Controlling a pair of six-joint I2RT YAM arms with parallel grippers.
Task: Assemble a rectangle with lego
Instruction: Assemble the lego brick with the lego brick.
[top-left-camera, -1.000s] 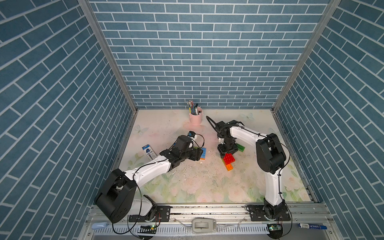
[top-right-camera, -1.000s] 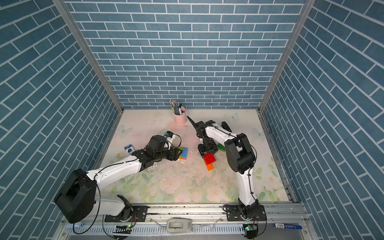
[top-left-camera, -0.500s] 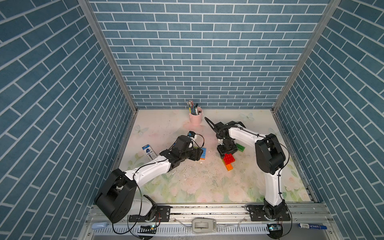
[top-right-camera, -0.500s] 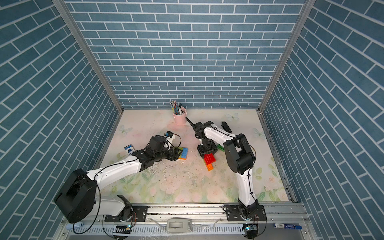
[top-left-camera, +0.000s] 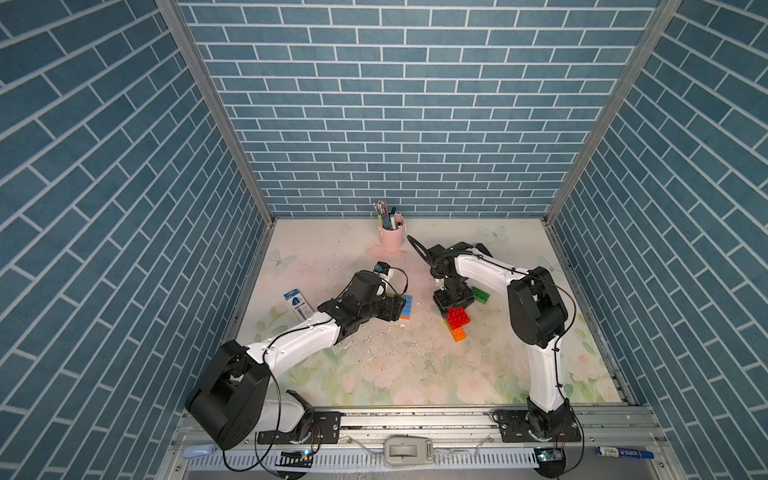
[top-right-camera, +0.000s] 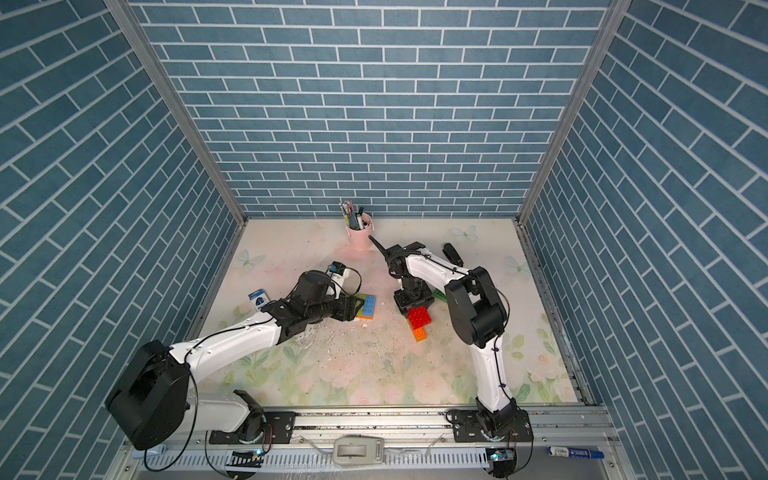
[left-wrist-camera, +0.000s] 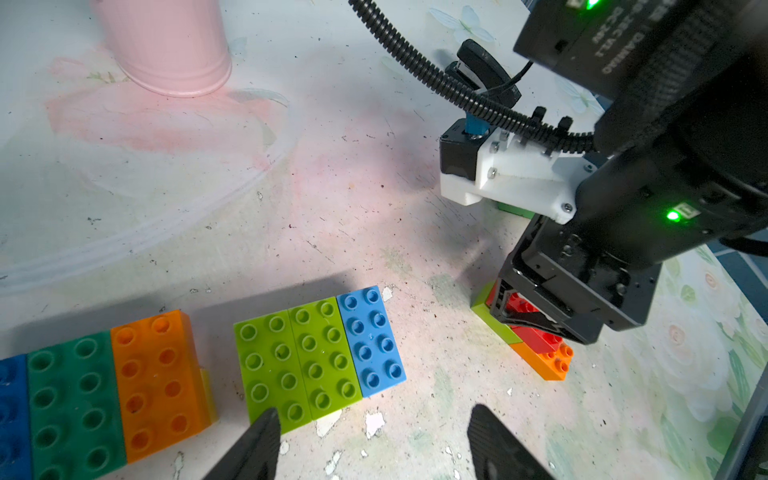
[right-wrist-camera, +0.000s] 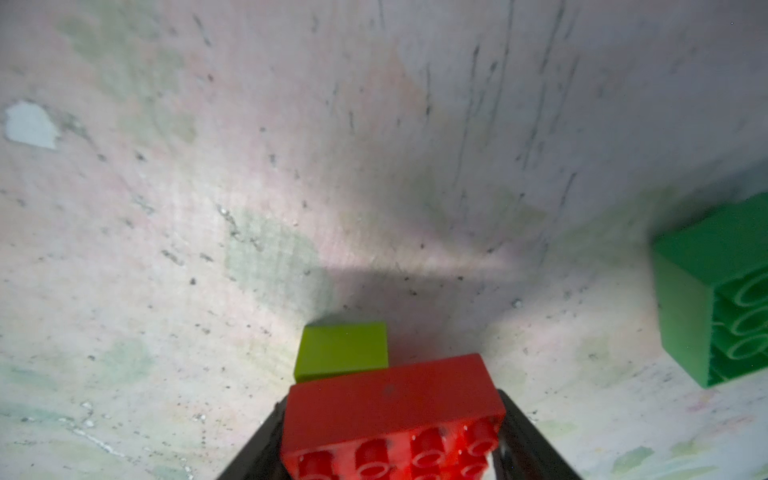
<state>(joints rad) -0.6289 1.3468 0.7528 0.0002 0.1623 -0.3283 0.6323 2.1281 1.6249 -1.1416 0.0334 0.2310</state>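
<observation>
Surfaces only, as my feed shows them.

- Lime bricks (left-wrist-camera: 299, 357): hard plastic, smooth, mild gloss on the studs.
- Orange brick (left-wrist-camera: 158, 382): same plastic, opaque.
- Red brick (right-wrist-camera: 390, 399): smooth, satin sides.
- Tabletop (left-wrist-camera: 332, 187): matt printed sheet, scuffed and speckled, top layer flaking off in white chips.
- Cup (left-wrist-camera: 166, 45): pink, smooth, soft sheen; I read it as painted metal.
- Left claw (left-wrist-camera: 374, 411): fingers (left-wrist-camera: 253, 449) black, matt, finely ribbed.
- Conduit (left-wrist-camera: 436, 83): black corrugated plastic.
- In both top views: arm shells (top-left-camera: 299, 343) glossy white plastic, rail (top-left-camera: 415, 417) bare brushed metal, walls (top-left-camera: 399, 104) matt brick print.
</observation>
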